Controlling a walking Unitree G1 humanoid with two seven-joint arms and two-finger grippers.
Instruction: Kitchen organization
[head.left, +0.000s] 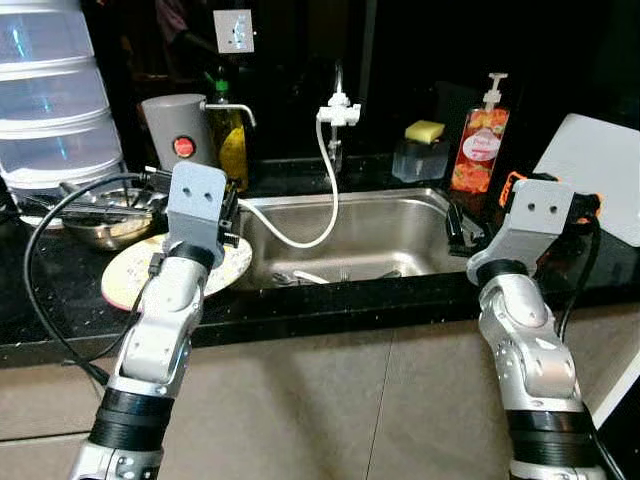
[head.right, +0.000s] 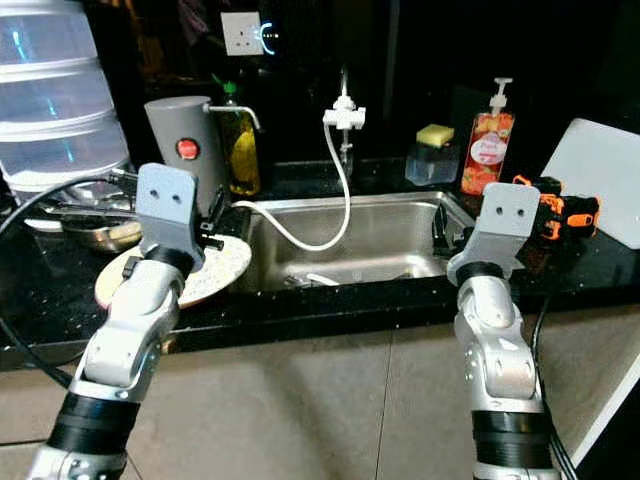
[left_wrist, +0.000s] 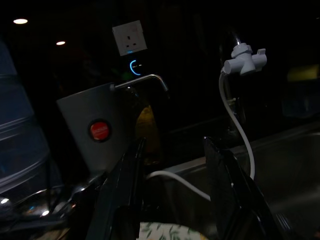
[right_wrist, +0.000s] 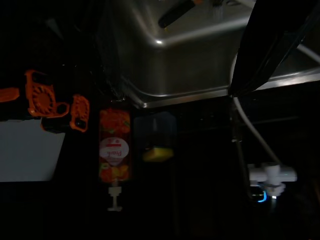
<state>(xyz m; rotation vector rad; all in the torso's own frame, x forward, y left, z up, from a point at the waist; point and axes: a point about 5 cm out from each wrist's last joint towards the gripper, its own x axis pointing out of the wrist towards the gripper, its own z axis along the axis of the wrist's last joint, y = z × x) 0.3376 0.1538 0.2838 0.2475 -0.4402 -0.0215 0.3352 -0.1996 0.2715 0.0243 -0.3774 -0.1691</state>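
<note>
Under my left pincer I see a cream plate with a green leaf print; beyond it, a grey canister with a red button. Near my right pincer sit an orange-red soap bottle and a yellow sponge. The tabletop is speckled black, the sink steel-grey.

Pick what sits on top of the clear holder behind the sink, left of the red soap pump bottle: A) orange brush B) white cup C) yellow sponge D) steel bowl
C: a yellow sponge rests on the clear holder at the back of the counter, beside the red soap bottle.
</note>
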